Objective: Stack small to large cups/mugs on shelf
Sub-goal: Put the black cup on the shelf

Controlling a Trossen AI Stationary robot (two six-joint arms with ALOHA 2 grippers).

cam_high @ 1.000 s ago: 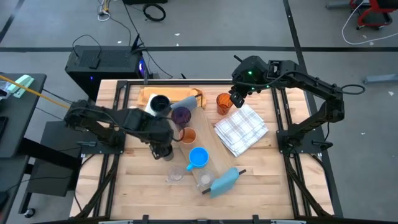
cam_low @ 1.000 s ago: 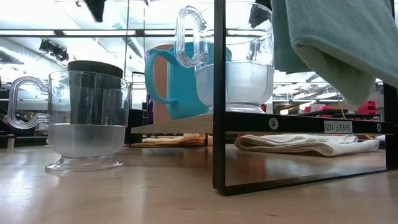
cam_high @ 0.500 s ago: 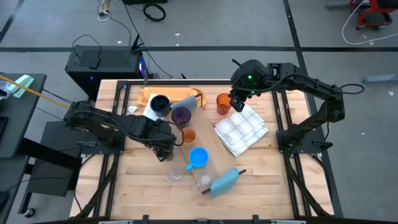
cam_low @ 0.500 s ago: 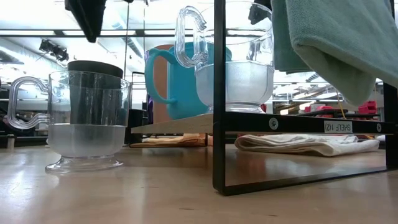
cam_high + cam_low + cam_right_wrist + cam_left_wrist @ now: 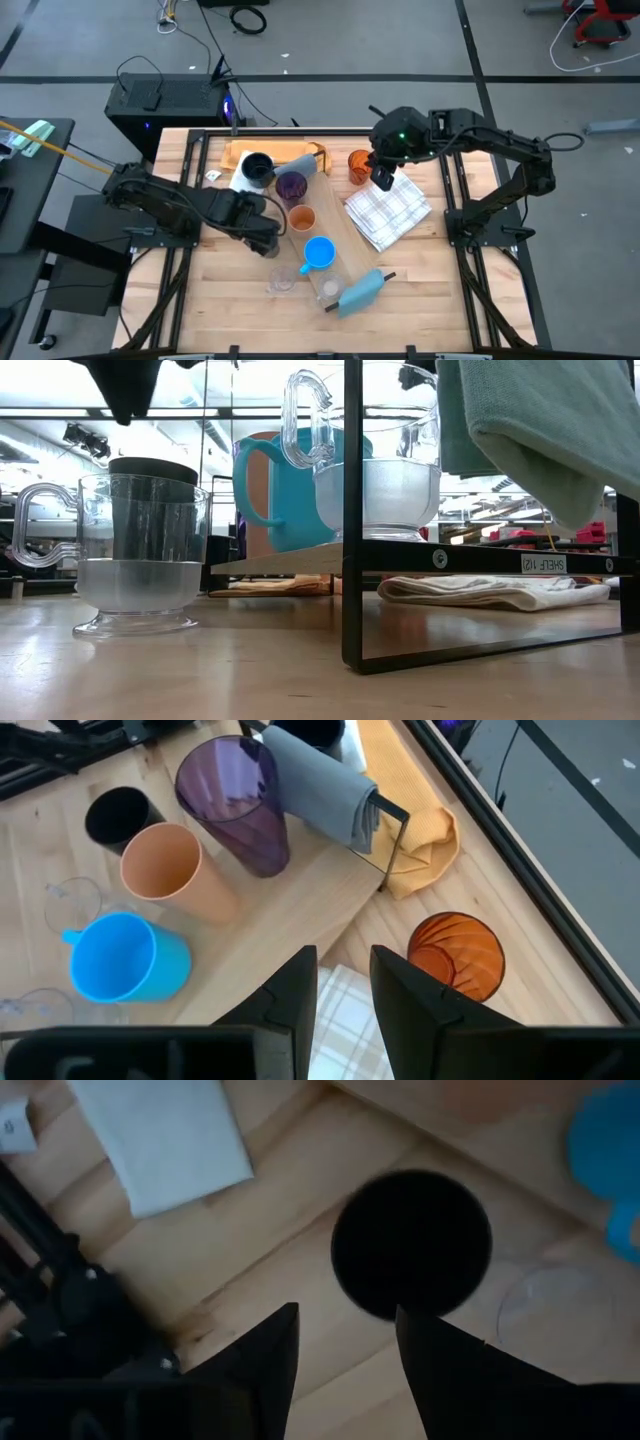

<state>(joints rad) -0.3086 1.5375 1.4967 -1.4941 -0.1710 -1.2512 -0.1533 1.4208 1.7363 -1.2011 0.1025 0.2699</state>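
Cups crowd a long pale shelf (image 5: 335,250) lying slantwise across the bench (image 5: 230,300), the sorting only partly done. On the plank stand a purple tumbler (image 5: 291,185), a pale orange cup (image 5: 302,218), a bright blue mug (image 5: 318,252) and a clear glass (image 5: 330,291) near a blue-grey piece at its near end; whether their order already runs small to large cannot be judged from above. Off the shelf remain a black cup (image 5: 411,1245) on the bench to the plank's left, a second clear glass (image 5: 281,281) on the near side, a dark mug (image 5: 257,166) at the far left, and a ribbed orange cup (image 5: 455,955) just beside the white checked cloth (image 5: 388,208). The left pincer (image 5: 345,1345) hovers released directly over the black cup, fingers standing apart and holding nothing (likely lining up for a grasp). The right pincer (image 5: 343,982) hangs above the cloth beside the ribbed orange cup, fingers set narrowly apart with nothing between them. At least four pieces look left to place.
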